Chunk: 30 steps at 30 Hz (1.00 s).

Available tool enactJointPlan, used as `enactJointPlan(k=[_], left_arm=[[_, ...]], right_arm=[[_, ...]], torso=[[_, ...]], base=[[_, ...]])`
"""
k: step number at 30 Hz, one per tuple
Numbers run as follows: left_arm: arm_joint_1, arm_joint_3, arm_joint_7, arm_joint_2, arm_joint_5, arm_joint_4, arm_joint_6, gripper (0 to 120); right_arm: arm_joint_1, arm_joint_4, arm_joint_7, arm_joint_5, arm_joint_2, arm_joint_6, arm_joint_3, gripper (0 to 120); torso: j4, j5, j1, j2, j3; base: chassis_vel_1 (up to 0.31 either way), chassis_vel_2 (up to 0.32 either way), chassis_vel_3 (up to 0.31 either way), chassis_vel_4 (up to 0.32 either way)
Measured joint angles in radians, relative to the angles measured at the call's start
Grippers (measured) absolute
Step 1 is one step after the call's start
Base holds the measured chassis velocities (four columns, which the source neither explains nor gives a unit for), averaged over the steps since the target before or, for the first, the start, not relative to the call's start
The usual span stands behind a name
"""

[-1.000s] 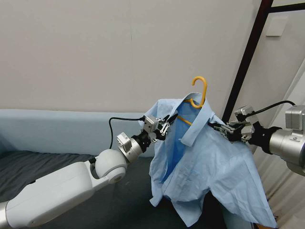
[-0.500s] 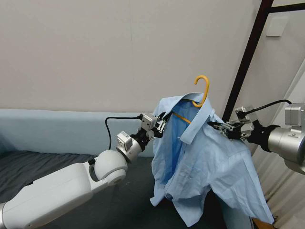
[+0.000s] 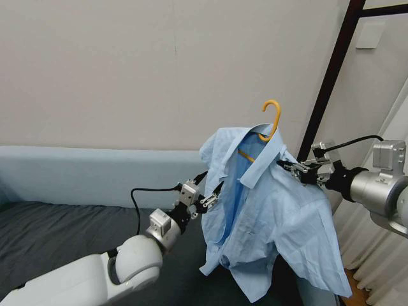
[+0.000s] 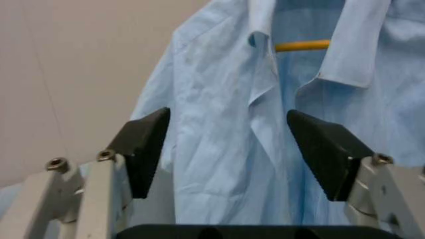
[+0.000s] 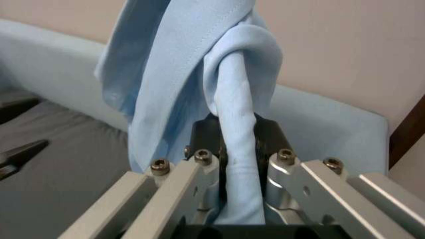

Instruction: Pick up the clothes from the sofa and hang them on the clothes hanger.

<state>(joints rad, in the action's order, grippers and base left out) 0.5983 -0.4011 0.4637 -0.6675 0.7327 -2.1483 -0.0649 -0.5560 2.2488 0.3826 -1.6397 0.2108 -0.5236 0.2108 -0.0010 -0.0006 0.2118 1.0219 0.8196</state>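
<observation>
Item: light blue shirt (image 3: pixel 268 210), draped on a yellow hanger (image 3: pixel 278 119) whose hook stands at the shirt's 12 o'clock, hanging above the sofa (image 3: pixel 76 172).
Right tool (image 3: pixel 294 171): I read it clamped on a bunched fold of the shirt's shoulder, at 3 o'clock of the collar.
Left tool (image 3: pixel 205 194): fingers spread wide, gripping nothing, just beside the shirt's front edge at its 9 o'clock.

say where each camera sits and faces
Head view: on the robot's head, looking forward and down at the shirt on the hanger; left gripper and right gripper both show.
Left wrist view: on the left wrist, facing the shirt front between its open jaws.
Right wrist view: on the right wrist, facing the sofa; its jaws pinch shirt fabric.
Shared: the shirt in all; the hanger in head and left wrist views.
</observation>
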Motion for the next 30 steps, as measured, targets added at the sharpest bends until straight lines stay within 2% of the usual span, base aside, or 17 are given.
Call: enactJointPlan(k=[2, 4, 6, 8, 9, 12, 14, 16, 20, 23, 30], left_arm=[[0.102, 0.116, 0.001, -0.009, 0.027, -0.043, -0.006, 88], [0.126, 0.144, 0.001, -0.014, 0.031, -0.051, -0.007, 91], [0.246, 0.272, -0.002, -0.039, 0.037, -0.089, -0.009, 98], [0.357, 0.361, -0.011, -0.065, 0.03, -0.118, 0.005, 100], [0.357, 0.361, -0.011, -0.065, 0.03, -0.118, 0.005, 100], [0.521, 0.467, -0.02, -0.104, -0.044, -0.147, 0.066, 100], [0.632, 0.529, -0.033, -0.137, -0.104, -0.153, 0.069, 100], [0.663, 0.548, -0.038, -0.151, -0.128, -0.152, 0.064, 100], [0.78, 0.616, -0.061, -0.23, -0.237, -0.132, 0.024, 100], [0.831, 0.637, -0.073, -0.266, -0.281, -0.132, -0.001, 100], [0.952, 0.674, -0.102, -0.342, -0.363, -0.146, -0.039, 100]], right_arm=[[0.0, -0.008, 0.014, -0.031, 0.008, -0.008, 0.028, 7], [0.001, -0.009, 0.016, -0.042, 0.008, -0.01, 0.035, 7], [0.002, -0.014, 0.018, -0.067, 0.005, -0.016, 0.06, 7], [0.003, -0.025, 0.022, -0.091, -0.001, -0.025, 0.085, 7], [0.003, -0.025, 0.022, -0.091, -0.001, -0.025, 0.085, 7], [0.009, -0.047, 0.032, -0.129, -0.014, -0.046, 0.126, 7], [0.038, -0.069, 0.05, -0.185, -0.029, -0.067, 0.153, 7], [0.061, -0.077, 0.055, -0.2, -0.034, -0.072, 0.145, 7], [0.283, -0.11, 0.09, -0.269, -0.057, -0.091, 0.002, 7], [0.366, -0.112, 0.099, -0.285, -0.074, -0.095, -0.044, 7], [0.361, -0.101, 0.135, -0.282, -0.08, -0.1, -0.055, 7]], torso=[[0.0, 0.0, 0.0, 0.0, 0.0], [-0.0002, 0.0, 0.0, 0.0, 0.0], [-0.0003, 0.0001, 0.0, 0.0, 0.0], [-0.0001, 0.0, 0.0, 0.0, 0.0], [-0.0001, 0.0, 0.0, 0.0, 0.0], [-0.0001, 0.0001, 0.0, 0.0, 0.0], [0.0002, 0.0, 0.0, 0.0, 0.0], [-0.0001, 0.0001, 0.0, 0.0, 0.0], [-0.0001, 0.0, 0.0, 0.0, 0.0], [0.0, -0.0001, 0.0, 0.0, 0.0], [-0.0001, 0.0002, 0.0, 0.0, 0.0]], base=[[0.0, 0.0, 0.0, 0.0], [0.0, 0.0, 0.0, 0.0], [0.0, 0.0, 0.0, 0.0], [0.0, 0.0, 0.0, 0.0], [0.0, 0.0, 0.0, 0.0], [0.0, 0.0, 0.0, 0.0], [0.0, 0.0, 0.0, 0.0], [0.0, 0.0, 0.0, 0.0], [0.0, 0.0, 0.0, 0.0], [0.0, 0.0, 0.0, 0.0], [0.0, 0.0, 0.0, 0.0]])
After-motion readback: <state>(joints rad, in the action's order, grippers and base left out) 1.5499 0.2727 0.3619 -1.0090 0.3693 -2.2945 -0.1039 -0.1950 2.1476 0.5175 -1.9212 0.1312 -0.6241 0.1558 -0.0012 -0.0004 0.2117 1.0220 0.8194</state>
